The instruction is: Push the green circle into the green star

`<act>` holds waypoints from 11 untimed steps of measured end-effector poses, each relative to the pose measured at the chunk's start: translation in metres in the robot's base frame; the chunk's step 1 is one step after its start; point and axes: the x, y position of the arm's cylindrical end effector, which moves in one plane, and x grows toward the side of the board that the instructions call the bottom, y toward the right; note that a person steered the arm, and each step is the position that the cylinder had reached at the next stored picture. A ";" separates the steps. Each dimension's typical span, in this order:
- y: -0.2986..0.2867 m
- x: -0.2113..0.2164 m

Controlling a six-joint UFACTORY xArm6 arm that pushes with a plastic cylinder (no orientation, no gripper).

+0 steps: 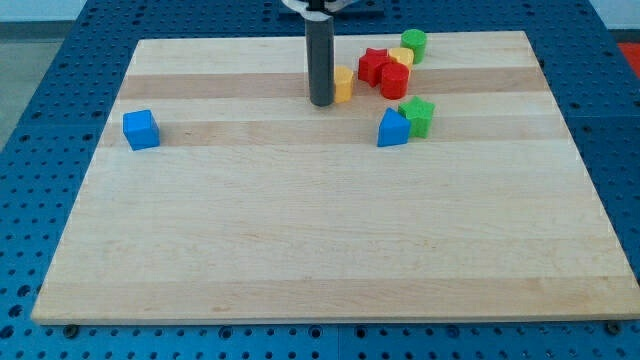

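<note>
The green circle [414, 43] sits near the board's top edge, right of centre. The green star [419, 115] lies lower down, touching the right side of a blue triangle block [392, 129]. Between them are a red star [374, 66], a red block [394, 81] and a yellow block [401, 57], bunched together. My tip [321, 102] stands at the view's upper middle, right beside the left side of another yellow block [343, 85]. It is well left of both green blocks.
A blue cube [141, 129] sits alone at the view's left. The wooden board [330, 250] rests on a blue perforated table.
</note>
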 end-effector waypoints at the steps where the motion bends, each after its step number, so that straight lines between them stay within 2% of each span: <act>1: 0.010 -0.003; 3: 0.022 -0.005; 5: -0.029 -0.015; 6: -0.030 -0.059; 7: -0.015 -0.092; 8: 0.023 -0.107; 11: 0.119 -0.117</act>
